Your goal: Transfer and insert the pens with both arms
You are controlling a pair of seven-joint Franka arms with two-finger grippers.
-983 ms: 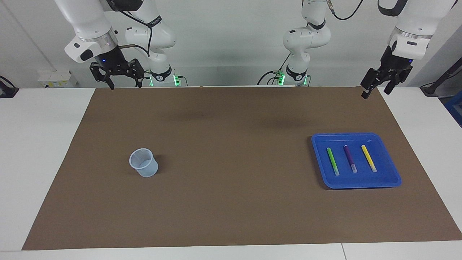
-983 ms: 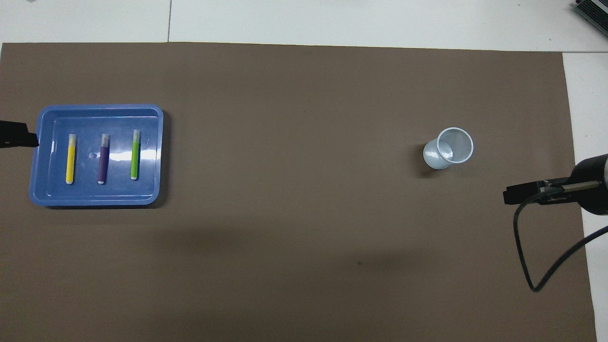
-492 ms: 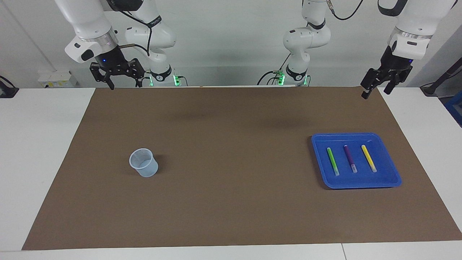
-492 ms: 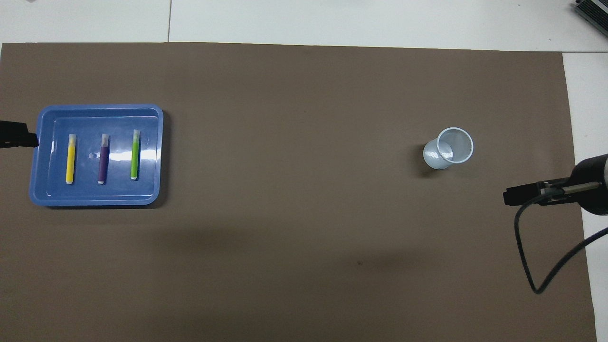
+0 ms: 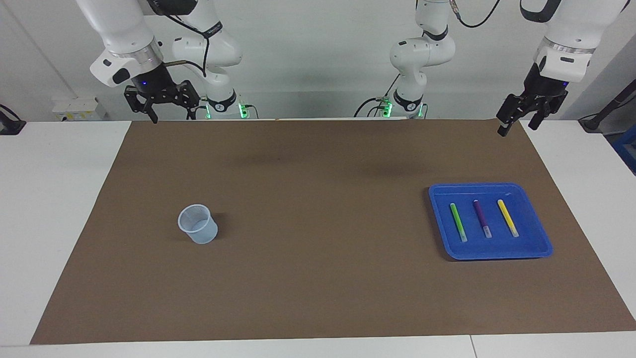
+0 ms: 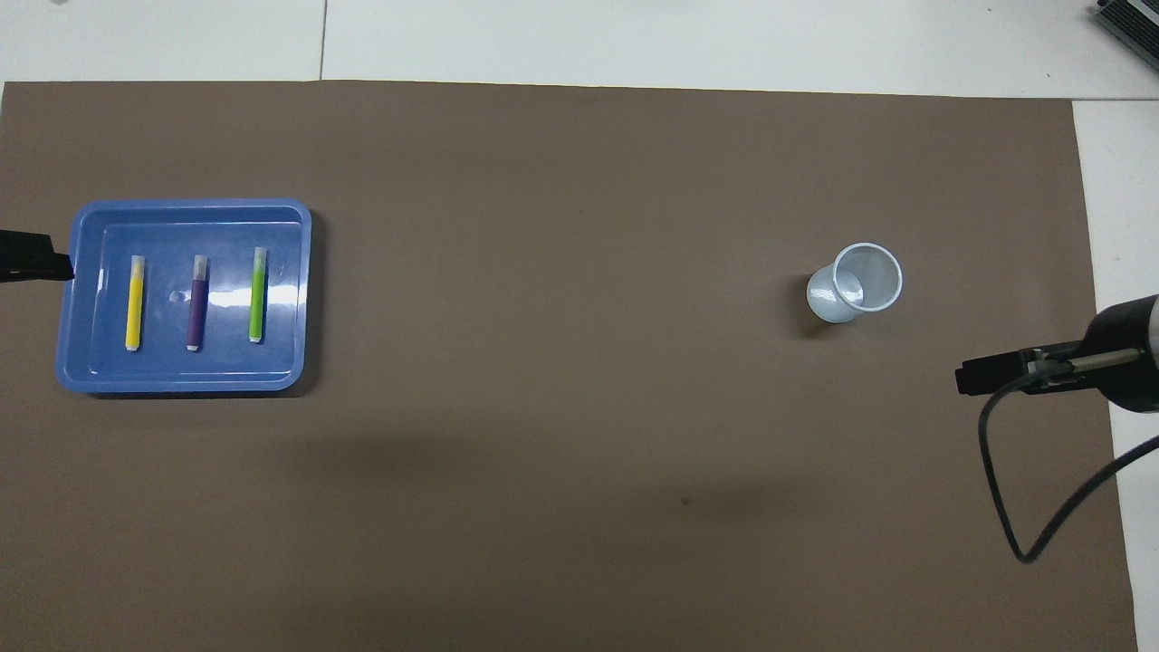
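Left gripper (image 6: 36, 257): overhead view, cut by the frame's left edge, only a black tip showing.
Right gripper (image 6: 973, 376): overhead view, body cut by the right edge.
Both arms: facing view, upper links cut by the top edge.
Brown mat (image 6: 579, 543): overhead view, cut at the bottom edge.

Three pens lay in one tray (image 5: 541, 246): green (image 5: 458, 222), purple (image 5: 482, 219), yellow (image 5: 508, 218). One cup (image 5: 198, 224) stood apart from the tray.
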